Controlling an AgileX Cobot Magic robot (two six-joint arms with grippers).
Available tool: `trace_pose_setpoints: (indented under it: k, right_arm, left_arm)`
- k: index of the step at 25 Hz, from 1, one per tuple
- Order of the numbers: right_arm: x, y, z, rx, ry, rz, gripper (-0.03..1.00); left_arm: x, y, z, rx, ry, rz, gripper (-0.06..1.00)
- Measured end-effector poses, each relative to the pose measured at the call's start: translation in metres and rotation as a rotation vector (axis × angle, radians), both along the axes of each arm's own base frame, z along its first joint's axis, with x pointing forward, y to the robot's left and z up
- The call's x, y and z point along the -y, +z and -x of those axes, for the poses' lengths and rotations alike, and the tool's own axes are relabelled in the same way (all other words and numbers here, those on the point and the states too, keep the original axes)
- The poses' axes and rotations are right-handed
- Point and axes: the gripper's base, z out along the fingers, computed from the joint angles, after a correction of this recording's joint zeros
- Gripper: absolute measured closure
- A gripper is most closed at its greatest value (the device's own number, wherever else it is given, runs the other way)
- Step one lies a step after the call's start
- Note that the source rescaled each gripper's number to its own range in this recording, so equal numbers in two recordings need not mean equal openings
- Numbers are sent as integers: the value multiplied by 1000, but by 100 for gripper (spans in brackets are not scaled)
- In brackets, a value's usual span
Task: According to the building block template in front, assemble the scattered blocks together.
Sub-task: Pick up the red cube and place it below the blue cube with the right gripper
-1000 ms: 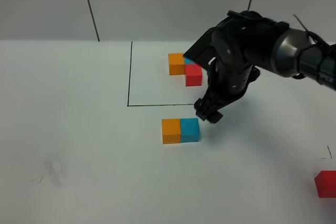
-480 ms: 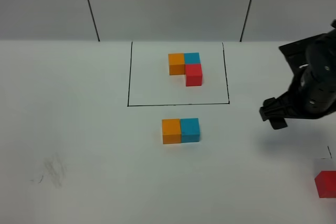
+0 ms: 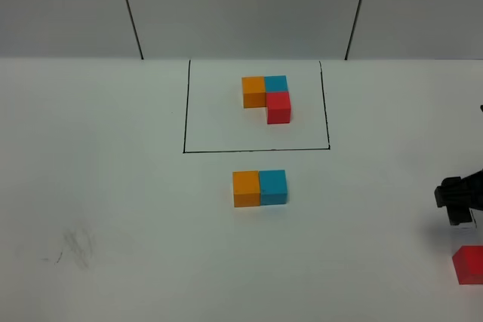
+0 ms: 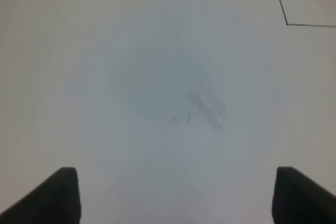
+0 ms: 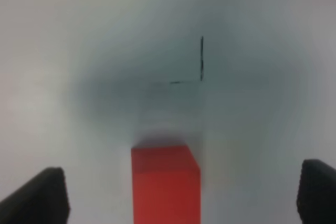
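orange block (image 3: 246,188) and blue block (image 3: 273,186) sat joined on the bench (image 3: 113,186) just before the framed template (image 3: 266,98), red block (image 5: 165,182) lay unplaced well apart at right, right end effector (image 5: 184,195) wide open and empty near it, left end effector (image 4: 176,198) open, empty.

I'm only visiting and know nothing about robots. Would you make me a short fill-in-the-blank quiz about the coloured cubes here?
1. Inside the black frame sit ___ cubes.
2. Outside the frame, the loose orange cube touches a ___ cube.
3. In the high view, the loose red cube lies alone at the far ___ side.
4. The right pincer near it is ___ and holds nothing.

Missing words: three; blue; right; open.
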Motion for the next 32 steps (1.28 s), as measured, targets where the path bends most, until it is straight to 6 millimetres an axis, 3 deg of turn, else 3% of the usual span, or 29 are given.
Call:
trace_pose_setpoints:
  k: [19,32]
  right_arm:
    - [5,-41,25,-9,-37,-73,17]
    - [4,-70,24,-50,-33,-81,17]
  left_arm:
    - [0,0,0,0,0,0,28]
    - [0,0,0,0,0,0,28]
